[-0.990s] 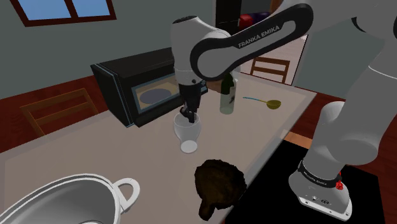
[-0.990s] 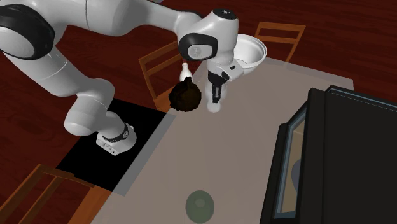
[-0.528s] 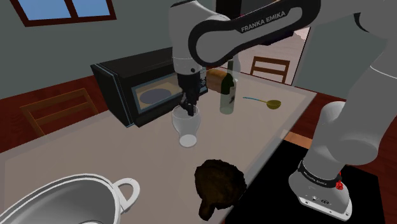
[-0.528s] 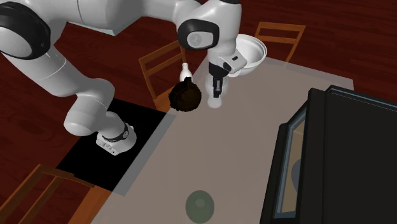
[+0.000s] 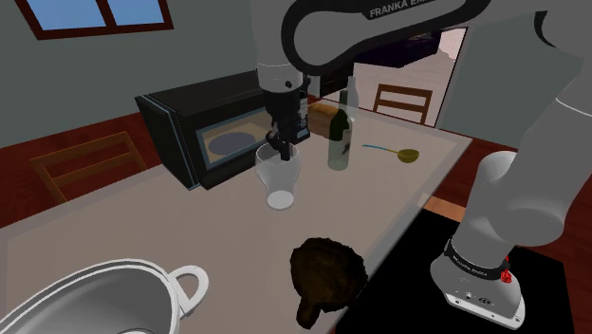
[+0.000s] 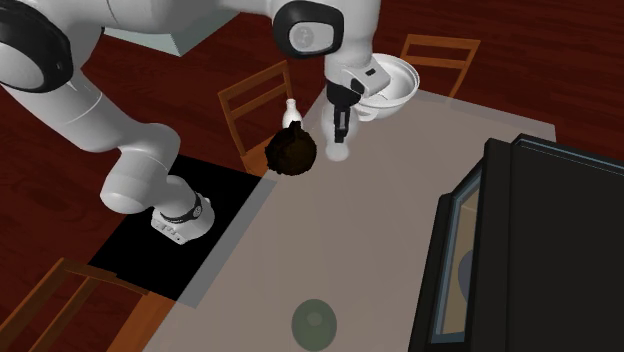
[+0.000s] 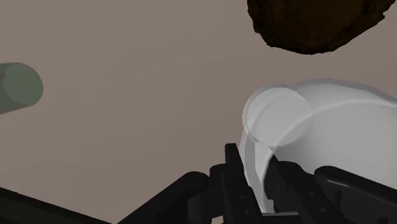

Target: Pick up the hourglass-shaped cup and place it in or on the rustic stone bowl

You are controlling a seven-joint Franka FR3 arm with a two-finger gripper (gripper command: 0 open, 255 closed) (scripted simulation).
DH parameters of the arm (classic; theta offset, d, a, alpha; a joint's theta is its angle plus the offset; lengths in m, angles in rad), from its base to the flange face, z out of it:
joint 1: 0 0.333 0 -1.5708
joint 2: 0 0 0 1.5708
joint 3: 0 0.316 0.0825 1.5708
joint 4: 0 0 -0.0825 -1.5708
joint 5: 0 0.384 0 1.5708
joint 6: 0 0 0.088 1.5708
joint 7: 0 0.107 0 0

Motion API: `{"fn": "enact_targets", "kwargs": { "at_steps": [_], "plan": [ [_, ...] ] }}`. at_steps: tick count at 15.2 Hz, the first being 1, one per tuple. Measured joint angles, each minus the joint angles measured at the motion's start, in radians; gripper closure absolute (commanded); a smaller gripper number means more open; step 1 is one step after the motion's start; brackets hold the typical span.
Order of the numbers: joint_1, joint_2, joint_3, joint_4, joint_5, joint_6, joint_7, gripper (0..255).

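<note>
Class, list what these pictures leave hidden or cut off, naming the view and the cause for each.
Pot: shoulder view, cut off by the picture's lower corner; second exterior view, partly behind the arm.
Bowl: wrist view, runs off the edge.
Microwave: second exterior view, cut off by the right edge.
Cup: wrist view, runs off the edge; the pincer covers part of its rim.

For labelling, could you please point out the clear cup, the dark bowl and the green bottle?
clear cup (image 5: 279, 182), shoulder view, its lower body.
dark bowl (image 5: 332, 273), shoulder view, its wall.
green bottle (image 5: 340, 142), shoulder view, its body.
</note>
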Motion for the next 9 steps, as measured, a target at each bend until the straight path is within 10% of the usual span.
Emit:
{"fn": "enact_targets", "kwargs": {
  "at_steps": [9],
  "plan": [
    [0.073,-0.221,0.07,-0.117,0.077,-0.098,0.11,255]
  ]
}}
